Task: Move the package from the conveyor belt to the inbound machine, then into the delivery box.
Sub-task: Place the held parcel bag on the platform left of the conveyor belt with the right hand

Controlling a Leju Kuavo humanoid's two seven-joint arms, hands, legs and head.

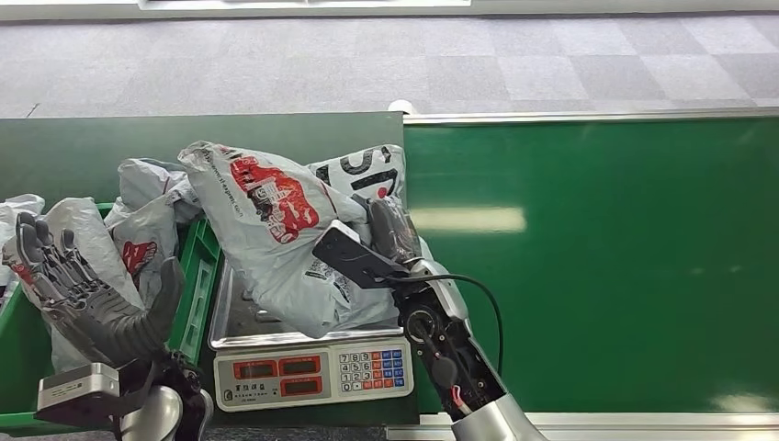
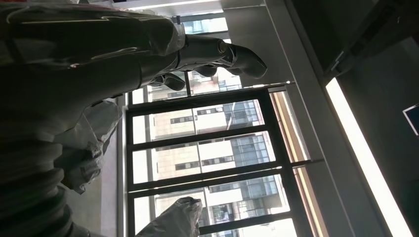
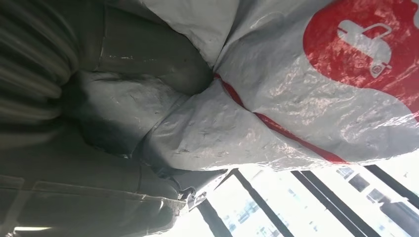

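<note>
A grey plastic package (image 1: 276, 230) with red print lies tilted over the steel tray of the scale (image 1: 312, 372), its lower end on the tray. My right hand (image 1: 390, 230) grips the package's right edge. In the right wrist view the crumpled grey and red package (image 3: 296, 98) is pressed against my right hand (image 3: 123, 113). My left hand (image 1: 83, 289) is raised at the lower left with fingers spread, holding nothing, over the green delivery box (image 1: 197, 266). The left wrist view has my left hand (image 2: 99, 59) stretched out, with nothing in it.
Several grey packages (image 1: 147, 216) fill the green box left of the scale. Another grey bag with black lettering (image 1: 367, 170) lies behind the held package. The green conveyor belt (image 1: 597, 257) stretches to the right, edged by a metal rail (image 1: 588, 116). Grey carpet lies beyond.
</note>
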